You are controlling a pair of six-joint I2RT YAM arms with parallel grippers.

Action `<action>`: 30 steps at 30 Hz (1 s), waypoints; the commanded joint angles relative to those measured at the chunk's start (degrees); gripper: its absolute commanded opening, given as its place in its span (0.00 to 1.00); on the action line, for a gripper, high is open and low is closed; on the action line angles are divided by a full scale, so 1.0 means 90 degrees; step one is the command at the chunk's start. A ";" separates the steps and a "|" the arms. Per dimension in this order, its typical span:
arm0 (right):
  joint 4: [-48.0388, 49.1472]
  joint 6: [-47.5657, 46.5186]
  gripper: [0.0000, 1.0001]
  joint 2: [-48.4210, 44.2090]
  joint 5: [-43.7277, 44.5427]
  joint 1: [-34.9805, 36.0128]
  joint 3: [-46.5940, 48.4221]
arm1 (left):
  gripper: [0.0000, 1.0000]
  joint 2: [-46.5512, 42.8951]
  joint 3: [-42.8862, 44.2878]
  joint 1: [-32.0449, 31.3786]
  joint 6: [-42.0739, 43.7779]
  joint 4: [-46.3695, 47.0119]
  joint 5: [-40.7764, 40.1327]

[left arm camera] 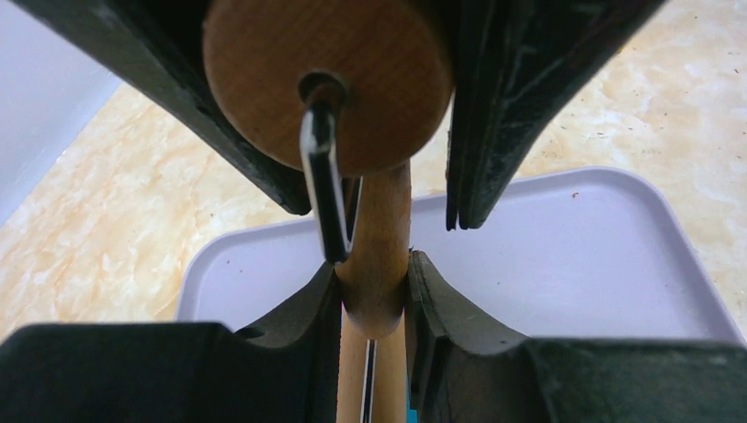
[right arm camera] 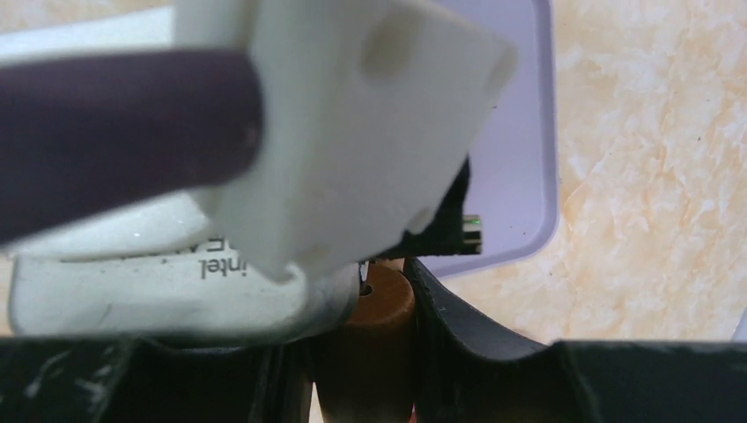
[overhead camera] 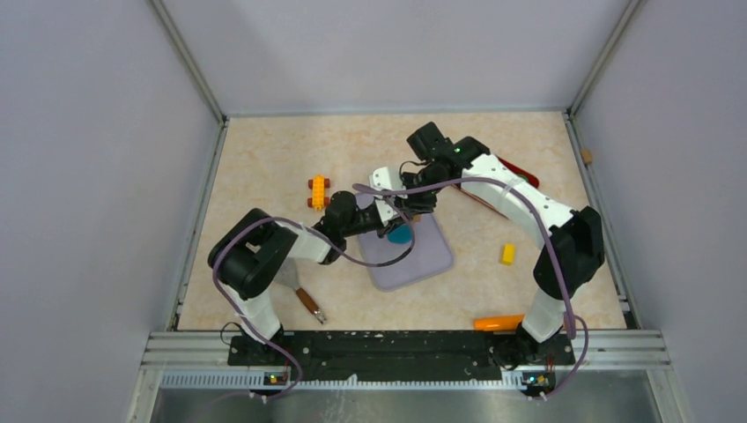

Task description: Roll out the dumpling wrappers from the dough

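Where both arms meet over purple mat [overhead camera: 421, 261], left gripper [left arm camera: 374, 295] pinches roller [left arm camera: 328, 75] by thin wooden handle, fingers narrowly parted and pressed to either side. Right gripper [right arm camera: 370, 322] clasps same roller at other wooden end, fingers snug against wood; one finger partly hidden behind left arm's white wrist. Metal bracket [left arm camera: 321, 189] joins handle to round end. Dough [overhead camera: 401, 235]: small teal patch on mat, right beneath grippers, mostly covered.
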 commanded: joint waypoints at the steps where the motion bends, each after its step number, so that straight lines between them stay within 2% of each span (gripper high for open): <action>1: 0.0309 -0.0336 0.00 -0.0110 0.0068 0.0094 -0.0084 | 0.04 0.0142 -0.0125 -0.0045 -0.0158 0.1230 -0.0140; 6: 0.0391 -0.0381 0.00 -0.0049 -0.0004 0.0137 -0.0196 | 0.00 0.0363 0.0054 -0.0111 -0.0525 0.1428 -0.0306; 12: 0.0398 -0.0426 0.00 -0.0082 -0.0163 0.0234 -0.0435 | 0.00 0.0400 0.0406 -0.0139 -0.1815 0.1289 -0.0590; 18: 0.0514 -0.0421 0.00 -0.0125 -0.0220 0.0304 -0.0785 | 0.00 0.0424 0.0182 -0.0215 -0.2353 0.1380 -0.1169; 21: 0.0494 -0.0370 0.00 -0.0098 -0.0280 0.0353 -0.0924 | 0.00 0.0621 -0.0096 -0.0244 -0.2783 0.1715 -0.1041; 30: 0.0387 -0.0074 0.00 -0.0159 -0.0524 0.0522 -0.1437 | 0.00 0.1133 -0.0825 -0.0534 -0.3189 0.2544 -0.1233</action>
